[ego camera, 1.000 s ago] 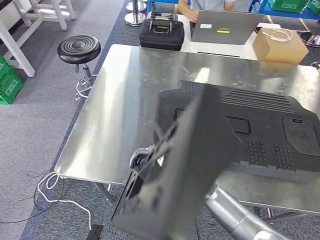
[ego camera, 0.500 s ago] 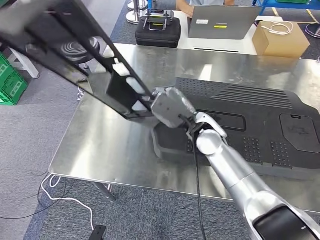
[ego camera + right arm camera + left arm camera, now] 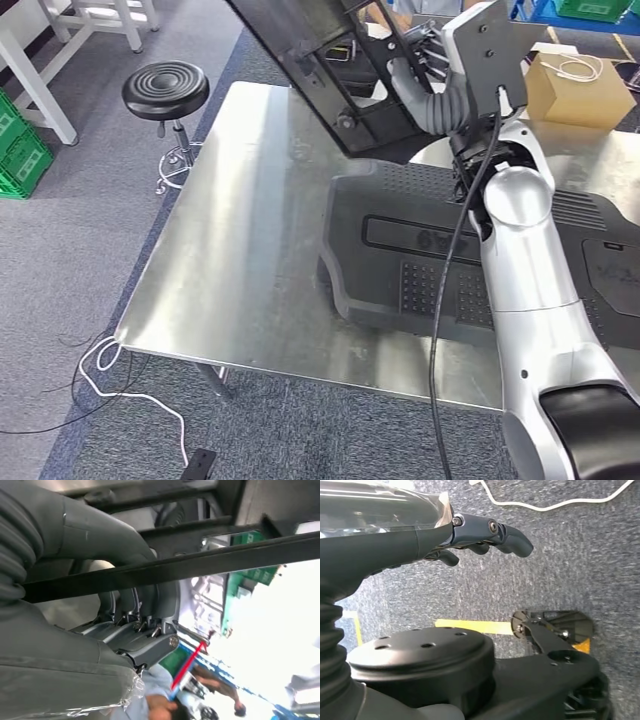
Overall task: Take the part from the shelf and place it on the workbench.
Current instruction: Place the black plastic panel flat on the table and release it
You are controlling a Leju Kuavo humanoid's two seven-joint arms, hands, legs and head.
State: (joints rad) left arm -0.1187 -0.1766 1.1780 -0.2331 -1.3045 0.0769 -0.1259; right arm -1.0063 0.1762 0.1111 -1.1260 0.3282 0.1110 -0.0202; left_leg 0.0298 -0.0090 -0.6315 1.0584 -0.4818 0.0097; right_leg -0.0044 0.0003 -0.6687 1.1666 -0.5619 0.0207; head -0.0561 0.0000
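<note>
The robot's silver right arm [image 3: 536, 300] has a rounded, glossy metal shell, a black band near its base and a black cable along its side. At the wrist, a grey ribbed cover [image 3: 438, 100] adjoins a grey flat plate [image 3: 487, 45]. The left hand [image 3: 486, 532] has dark fingers with screw pivots.

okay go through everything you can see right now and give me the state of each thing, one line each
black frame part: lifted above the workbench, tilted, gripped by the right hand
right hand: fingers wrapped around a bar of the part
left hand: holds nothing, fingers slightly curled, over the carpet
black moulded panel: lying flat on the workbench
workbench: metal top, bare on its left side
stool: upright, unoccupied
white cable: loose on the floor
</note>
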